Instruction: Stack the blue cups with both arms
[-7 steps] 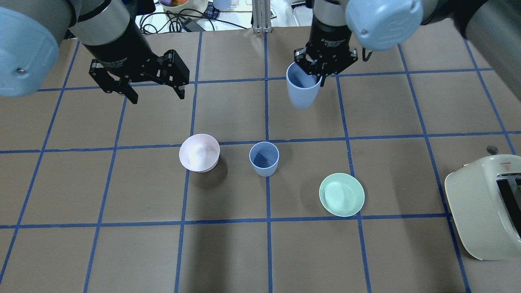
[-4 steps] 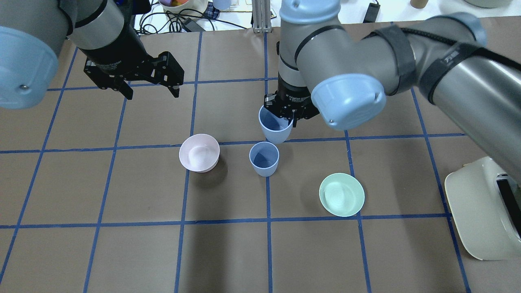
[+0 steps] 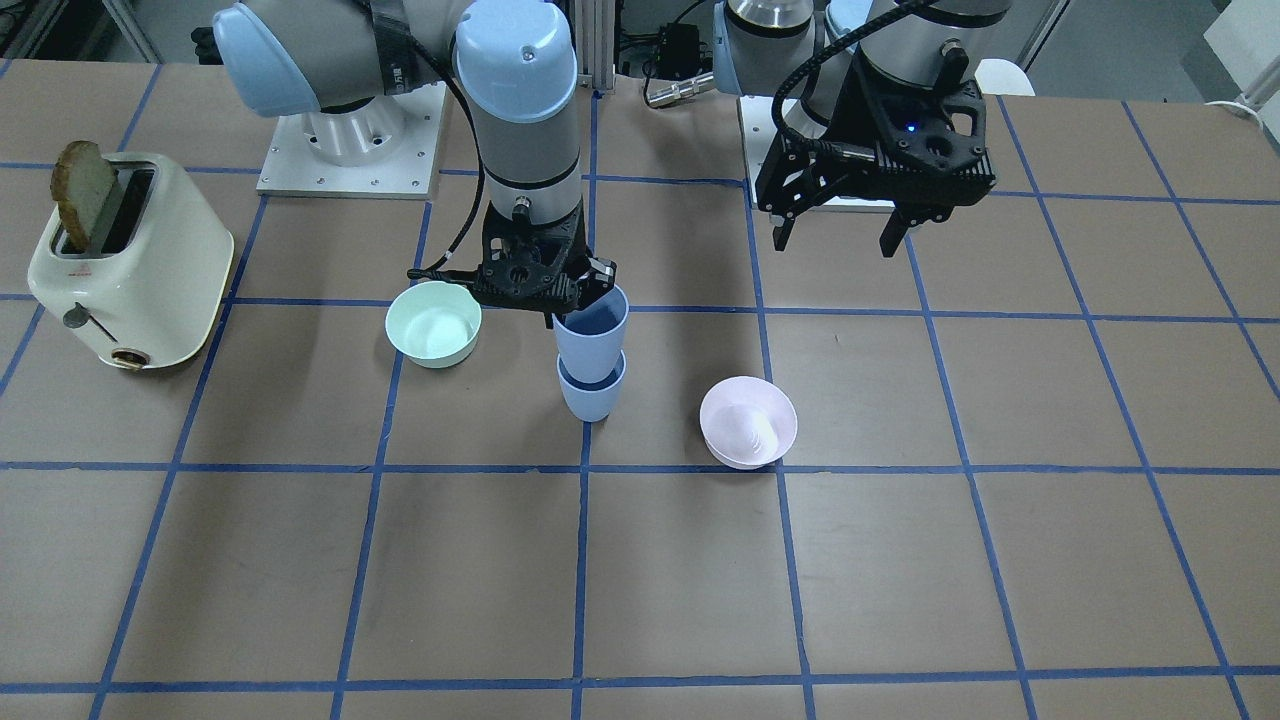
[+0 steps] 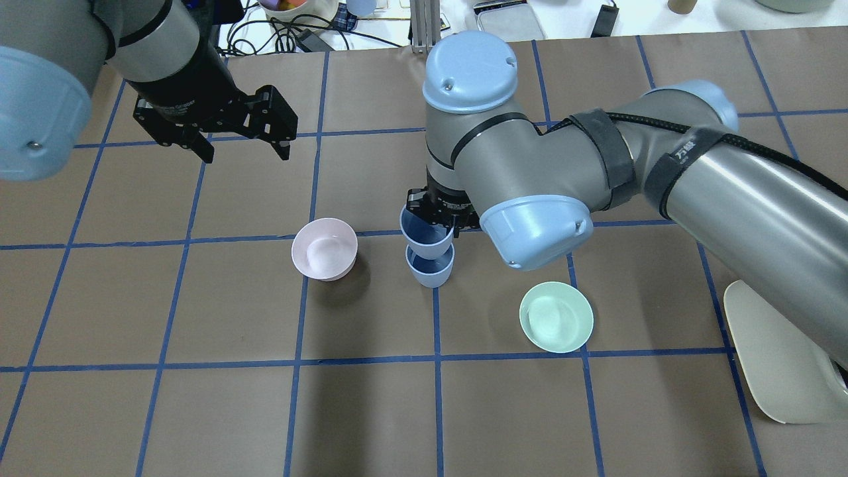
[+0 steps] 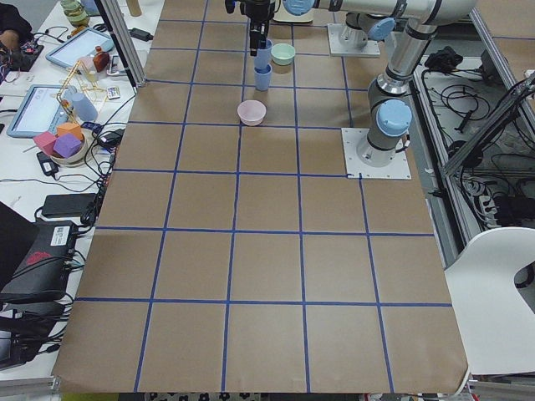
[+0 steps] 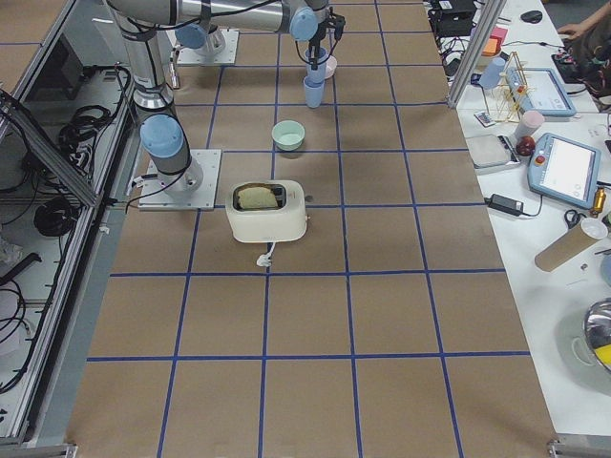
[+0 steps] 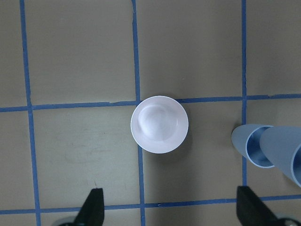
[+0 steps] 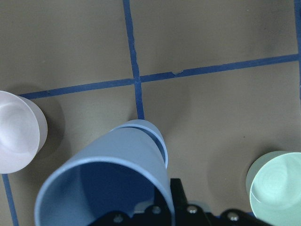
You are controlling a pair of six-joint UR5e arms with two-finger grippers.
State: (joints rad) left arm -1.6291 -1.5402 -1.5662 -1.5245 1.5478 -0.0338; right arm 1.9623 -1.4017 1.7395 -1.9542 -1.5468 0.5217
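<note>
Both blue cups stand mouth-up with their long axes near vertical, close to the middle of the paper-covered table [image 3: 900,560]. The upper cup [image 3: 591,335] hangs directly over the lower cup [image 3: 592,402], its tapered base at or just inside the lower one's mouth; how deep it sits cannot be told. The right gripper [image 3: 556,312] pinches the upper cup by the rim on its robot-facing side, one finger inside the wall. The left gripper [image 3: 833,240] hangs in the air with its fingers spread wide, holding nothing. Its wrist camera looks straight down on the smooth, round pink bowl [image 3: 748,423], near the cups. Only the front and right views show the slice of toast in the cream toaster [image 3: 130,265]; the overhead view shows just its rounded shell. A glossy mint bowl [image 3: 433,323] sits on the cups' other side.
</note>
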